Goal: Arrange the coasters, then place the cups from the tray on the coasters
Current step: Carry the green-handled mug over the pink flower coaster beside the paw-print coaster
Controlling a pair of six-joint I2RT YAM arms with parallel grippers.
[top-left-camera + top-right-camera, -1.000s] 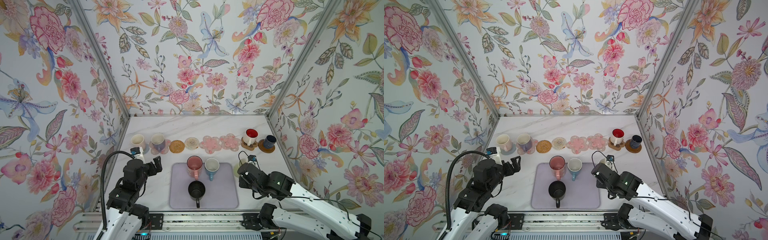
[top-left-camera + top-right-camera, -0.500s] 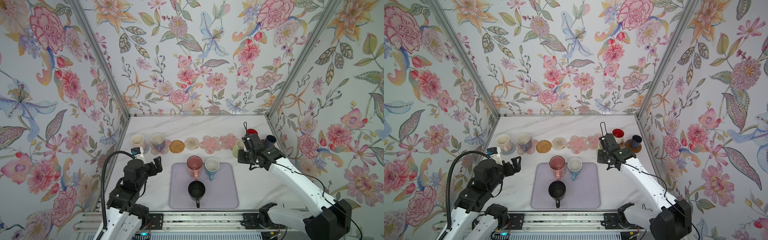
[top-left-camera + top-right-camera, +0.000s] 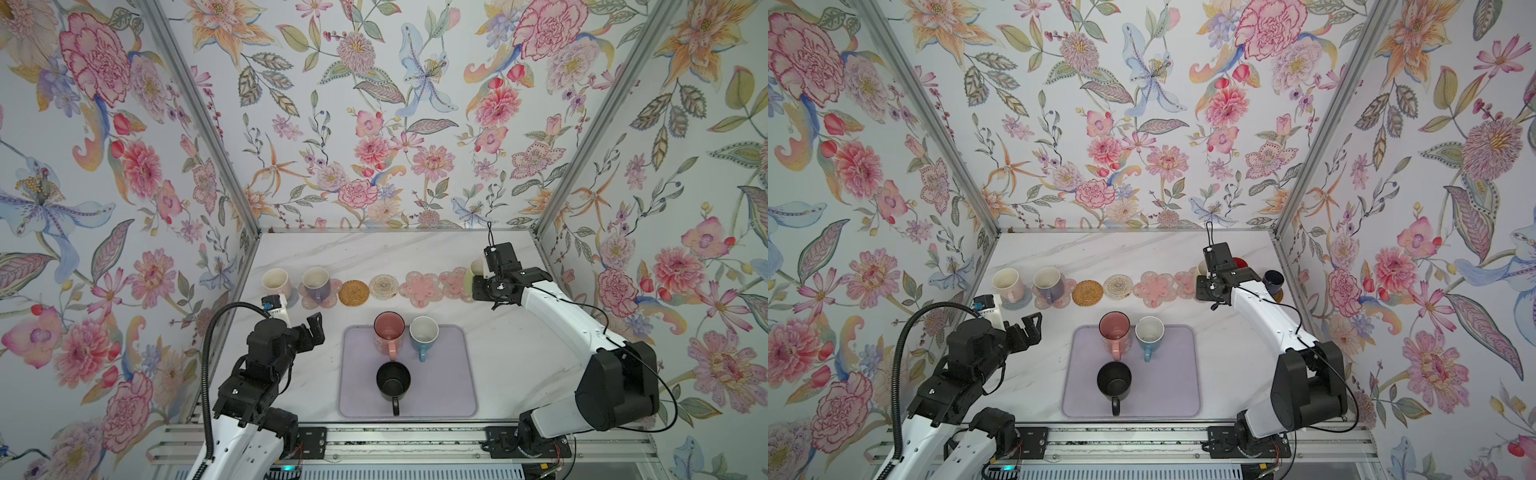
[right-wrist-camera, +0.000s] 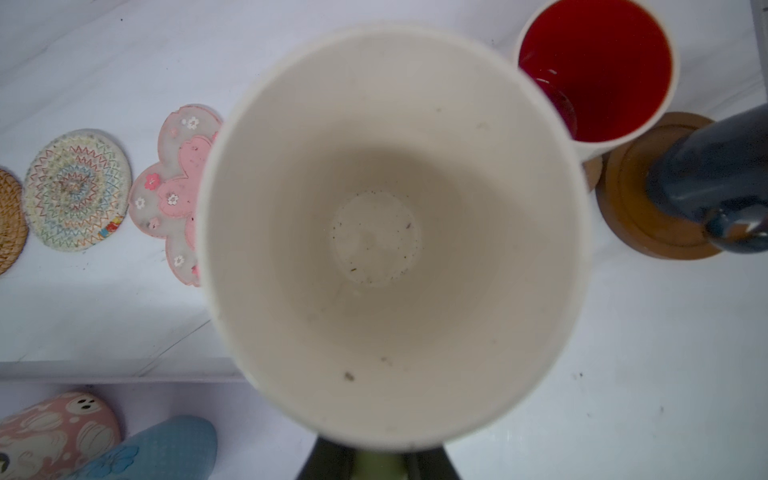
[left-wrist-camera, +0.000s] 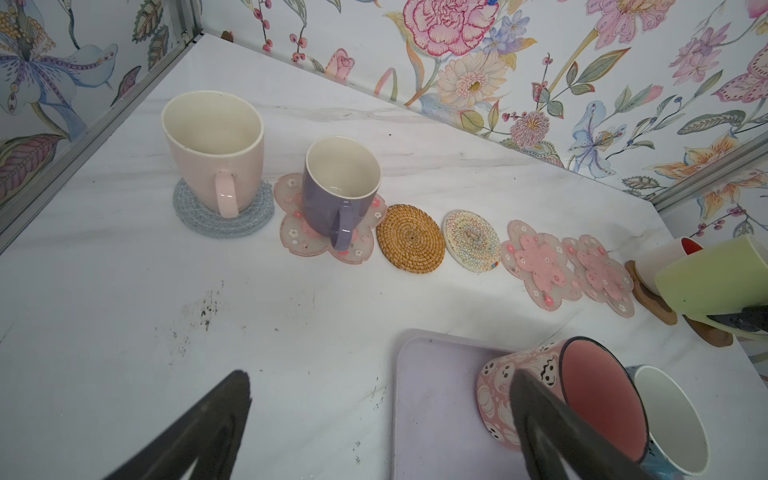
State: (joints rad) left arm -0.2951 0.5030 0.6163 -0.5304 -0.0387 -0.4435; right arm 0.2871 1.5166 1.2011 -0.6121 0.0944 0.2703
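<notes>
Light green mug (image 5: 715, 282) is held tilted by the closed right gripper (image 4: 376, 463) over the row's right end. The free pink flower coaster (image 3: 455, 284) is judged just below-left. The left gripper (image 3: 307, 332) is kept open, left of the tray (image 3: 449, 399).

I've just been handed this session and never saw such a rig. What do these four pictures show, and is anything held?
Two robot arms share a table. Both top views show everything from above; each wrist view rides on an arm. The left arm hangs beside the tray, jaws open. The right arm has its jaws shut on a light green mug near an empty pink flower coaster. Along the back row of coasters, the cream-pink mug, lavender mug, white mug and navy mug stand on theirs. The pink mug, blue mug and black mug stand on the tray.
</notes>
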